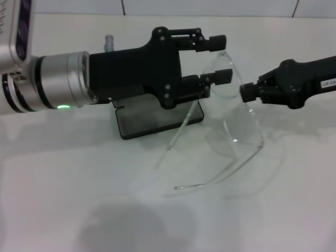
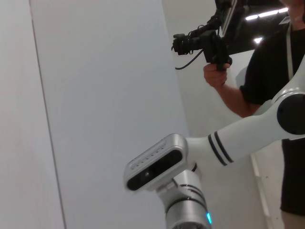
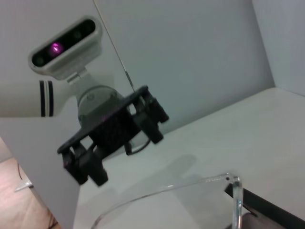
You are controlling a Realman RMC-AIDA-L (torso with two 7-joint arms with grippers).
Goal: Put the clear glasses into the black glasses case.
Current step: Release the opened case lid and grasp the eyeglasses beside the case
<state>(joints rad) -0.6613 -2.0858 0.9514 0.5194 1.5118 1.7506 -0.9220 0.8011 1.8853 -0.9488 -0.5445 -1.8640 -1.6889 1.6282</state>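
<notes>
1. Your left gripper (image 1: pixel 216 59) reaches in from the left of the head view, raised above the white table (image 1: pixel 79 178), its two black fingers (image 1: pixel 215 41) spread apart with nothing between them. You see the same gripper (image 3: pixel 119 143) from the right wrist camera, fingers parted and empty.
2. Your right gripper (image 1: pixel 245 92) comes in from the right with its fingers pressed together on the lens edge of the clear, colourless plastic wraparound glasses (image 1: pixel 233 131).
3. The glasses hang tilted from that grip. One long thin clear arm (image 1: pixel 220 176) sweeps down toward the table in front, the other (image 1: pixel 184 128) slants down across the near edge of the case.
4. The black rectangular hard glasses case (image 1: pixel 157 118) lies open on the table beneath your left gripper, its grey lining facing up. The glasses are not inside it; they sit to its right, partly over its right end.
5. Your left wrist camera shows only a white wall, the robot's right arm (image 2: pixel 248 133) and a person holding a camera (image 2: pixel 205 40).
</notes>
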